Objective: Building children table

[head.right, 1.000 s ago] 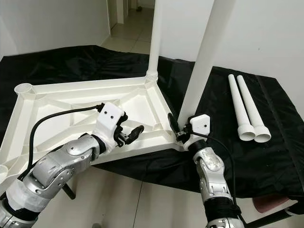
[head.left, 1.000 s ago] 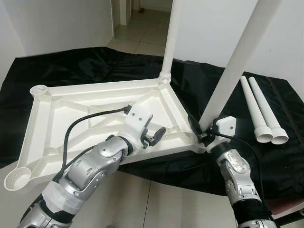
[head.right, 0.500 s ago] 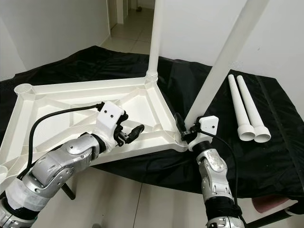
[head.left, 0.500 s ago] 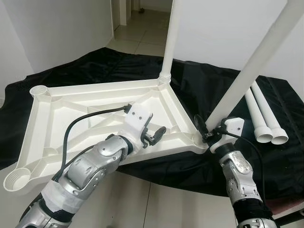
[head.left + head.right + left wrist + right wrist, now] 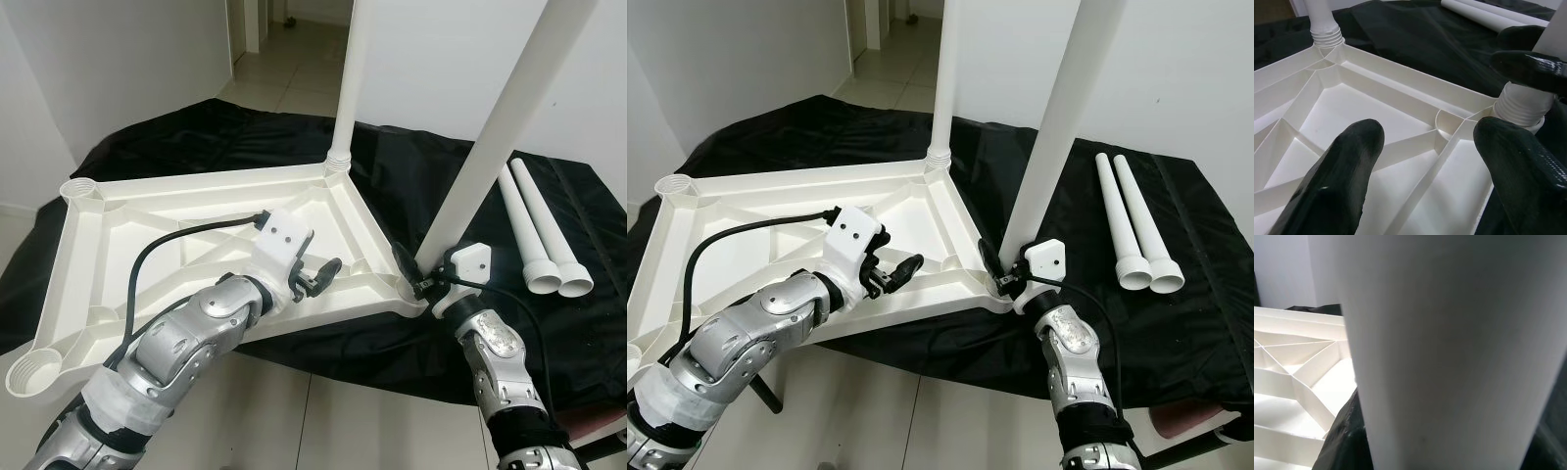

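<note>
On the upturned tabletop (image 5: 147, 245), one leg (image 5: 347, 88) stands, the right gripper (image 5: 419, 279) apparently clasps the second leg (image 5: 495, 132), the left gripper (image 5: 318, 277) gapes empty, and two legs (image 5: 539, 235) wait beside it.

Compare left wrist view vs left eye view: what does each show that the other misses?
Left wrist alone: the threaded base of the near leg seated in its corner socket, seen close beyond the left end effector's right-hand finger.

Left eye alone: two empty corner sockets, both arms, and the right end effector at the near leg's base.

Shared: the ribbed tabletop underside, the far leg, the spare legs, the black cloth.
</note>
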Controlling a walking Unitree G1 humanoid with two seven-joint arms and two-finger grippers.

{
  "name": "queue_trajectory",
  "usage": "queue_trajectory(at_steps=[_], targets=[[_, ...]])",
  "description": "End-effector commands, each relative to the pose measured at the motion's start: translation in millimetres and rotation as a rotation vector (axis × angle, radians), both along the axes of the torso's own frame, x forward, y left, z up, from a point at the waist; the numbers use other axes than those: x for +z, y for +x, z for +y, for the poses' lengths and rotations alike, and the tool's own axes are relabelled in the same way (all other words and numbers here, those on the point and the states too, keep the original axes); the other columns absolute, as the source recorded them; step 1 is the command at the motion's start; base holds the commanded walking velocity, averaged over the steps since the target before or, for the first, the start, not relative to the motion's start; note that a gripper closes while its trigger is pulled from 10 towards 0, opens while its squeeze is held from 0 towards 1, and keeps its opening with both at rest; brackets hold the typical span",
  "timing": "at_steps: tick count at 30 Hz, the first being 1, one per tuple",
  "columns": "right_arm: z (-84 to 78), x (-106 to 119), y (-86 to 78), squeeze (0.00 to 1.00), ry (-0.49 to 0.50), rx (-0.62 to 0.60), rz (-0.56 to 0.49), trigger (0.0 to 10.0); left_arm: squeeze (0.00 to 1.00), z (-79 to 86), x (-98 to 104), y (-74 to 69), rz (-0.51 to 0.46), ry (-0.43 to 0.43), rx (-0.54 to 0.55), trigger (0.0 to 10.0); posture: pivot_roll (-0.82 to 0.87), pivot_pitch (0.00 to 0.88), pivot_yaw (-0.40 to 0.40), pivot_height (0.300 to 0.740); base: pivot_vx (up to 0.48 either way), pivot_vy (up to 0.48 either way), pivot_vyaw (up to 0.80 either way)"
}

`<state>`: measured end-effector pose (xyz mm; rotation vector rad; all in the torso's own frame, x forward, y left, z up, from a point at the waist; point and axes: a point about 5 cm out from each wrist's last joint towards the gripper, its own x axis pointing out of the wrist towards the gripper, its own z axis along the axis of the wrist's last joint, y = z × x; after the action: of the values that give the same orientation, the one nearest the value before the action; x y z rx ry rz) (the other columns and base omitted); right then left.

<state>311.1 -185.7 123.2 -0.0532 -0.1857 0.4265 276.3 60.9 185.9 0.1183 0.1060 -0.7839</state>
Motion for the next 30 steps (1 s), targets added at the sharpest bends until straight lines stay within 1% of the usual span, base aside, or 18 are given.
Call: queue_trajectory(at_steps=[1,5,11,12,20,22,25,29,30], targets=[[-2.5,-35.8,-6.2,0.00,0.064,-0.016,0.211,10.0,0.00,-7.1,5.7,-8.8,0.014,-0.005,-0.236,10.0,0.04,0.037,-0.023,0.740,0.000,0.000,0.00],[-3.2,-36.6,-2.9,0.00,0.093,-0.035,0.239,10.0,0.00,-7.0,6.0,-8.8,0.014,-0.004,-0.235,10.0,0.05,0.037,-0.022,0.740,0.000,0.000,0.00],[-3.9,-37.0,-0.4,0.00,0.104,-0.048,0.264,10.0,0.00,-6.9,6.4,-9.2,0.013,-0.004,-0.235,10.0,0.05,0.037,-0.022,0.740,0.000,0.000,0.00],[-3.7,-38.5,1.6,0.00,0.113,-0.053,0.296,10.0,0.00,-6.9,6.7,-9.1,0.013,-0.005,-0.234,10.0,0.05,0.039,-0.026,0.740,0.000,0.000,0.00],[-2.9,-40.9,4.4,0.00,0.102,-0.063,0.332,10.0,0.00,-6.7,7.2,-9.1,0.012,-0.006,-0.232,10.0,0.05,0.039,-0.026,0.740,0.000,0.000,0.00],[-2.7,-43.6,4.5,0.00,0.092,-0.071,0.345,10.0,0.00,-6.5,7.3,-9.0,0.012,-0.006,-0.230,10.0,0.05,0.039,-0.026,0.740,0.000,0.000,0.00],[-2.8,-55.4,-0.2,0.00,0.111,-0.097,0.396,10.0,0.00,-5.9,8.2,-9.6,0.010,-0.010,-0.226,10.0,0.05,0.043,-0.028,0.740,0.000,0.000,0.00],[-2.2,-55.5,-1.1,0.00,0.101,-0.096,0.383,10.0,0.00,-5.8,8.3,-9.7,0.010,-0.011,-0.225,10.0,0.05,0.043,-0.028,0.740,0.000,0.000,0.00],[-0.4,-52.8,-2.7,0.00,0.070,-0.085,0.336,10.0,0.00,-5.6,8.5,-10.1,0.011,-0.011,-0.225,10.0,0.05,0.046,-0.028,0.740,0.000,0.000,0.00]])
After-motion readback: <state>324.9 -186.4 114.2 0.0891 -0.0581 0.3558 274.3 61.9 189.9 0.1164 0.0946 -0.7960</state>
